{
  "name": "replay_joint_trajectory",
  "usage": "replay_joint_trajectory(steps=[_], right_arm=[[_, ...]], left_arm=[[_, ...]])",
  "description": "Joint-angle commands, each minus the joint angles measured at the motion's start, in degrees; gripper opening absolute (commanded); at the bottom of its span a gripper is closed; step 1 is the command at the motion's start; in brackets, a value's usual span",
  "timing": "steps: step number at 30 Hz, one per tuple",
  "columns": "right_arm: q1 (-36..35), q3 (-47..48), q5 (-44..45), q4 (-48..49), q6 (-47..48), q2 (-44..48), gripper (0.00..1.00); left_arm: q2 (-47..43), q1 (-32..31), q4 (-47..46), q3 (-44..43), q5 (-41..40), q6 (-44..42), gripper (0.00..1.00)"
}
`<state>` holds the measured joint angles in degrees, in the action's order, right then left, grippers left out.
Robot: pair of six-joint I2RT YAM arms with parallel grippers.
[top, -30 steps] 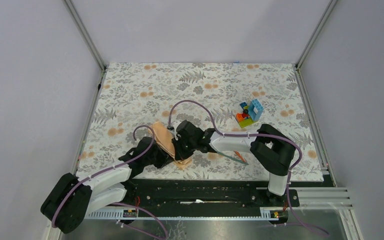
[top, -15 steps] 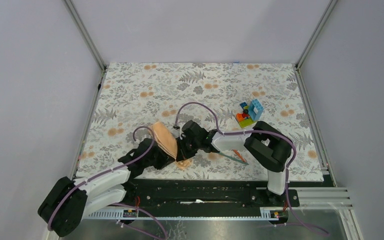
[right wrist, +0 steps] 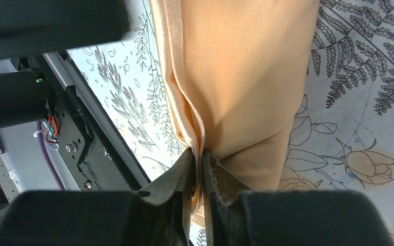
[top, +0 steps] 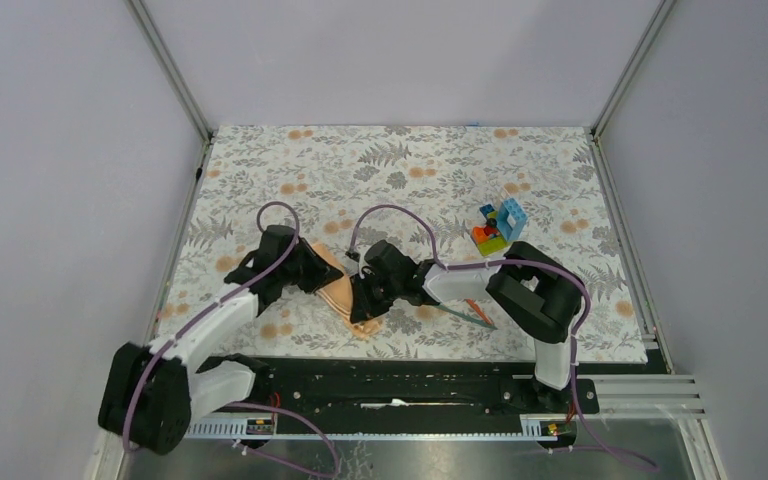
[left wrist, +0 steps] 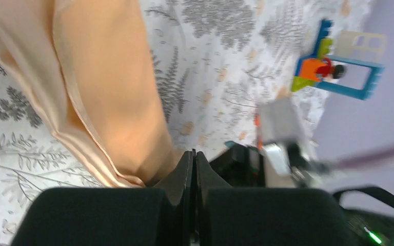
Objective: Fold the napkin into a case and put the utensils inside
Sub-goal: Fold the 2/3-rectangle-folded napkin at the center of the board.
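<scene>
"So, how far along is it?"

"Right tool [right wrist: 201, 154] nips the napkin [right wrist: 236, 77] by its hem, barely parted. Left tool [left wrist: 194, 154] is shut at the napkin's 10 o'clock. The napkin is only loosely folded, at the tabletop's [top: 410, 170] 6 o'clock. Utensils [top: 472, 314] wait outside, at its 3 o'clock."

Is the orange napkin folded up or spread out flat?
Folded. The napkin is a narrow strip with doubled layers along its edge, not a wide sheet. The right gripper pinches that edge.

So the flowery table mat [top: 410, 170] has a peach napkin [top: 338, 292] folded up near its front edge, two skinny utensils [top: 476, 316] just right of it, and some toy blocks [top: 498, 228] further back.
</scene>
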<state>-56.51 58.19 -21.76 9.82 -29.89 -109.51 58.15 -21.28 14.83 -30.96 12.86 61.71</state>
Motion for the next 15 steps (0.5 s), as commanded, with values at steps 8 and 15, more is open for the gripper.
replay_joint_trajectory(steps=[8, 15], right_arm=[[0.7, 4.0, -3.5, -7.3, 3.5, 4.8, 0.57], [5.1, 10.2, -15.6, -4.3, 1.7, -0.9, 0.67]], left_arm=[[18.6, 2.1, -10.2, 2.3, 3.3, -10.2, 0.0], [19.0, 2.4, -9.8, 2.7, 1.6, -11.7, 0.0]])
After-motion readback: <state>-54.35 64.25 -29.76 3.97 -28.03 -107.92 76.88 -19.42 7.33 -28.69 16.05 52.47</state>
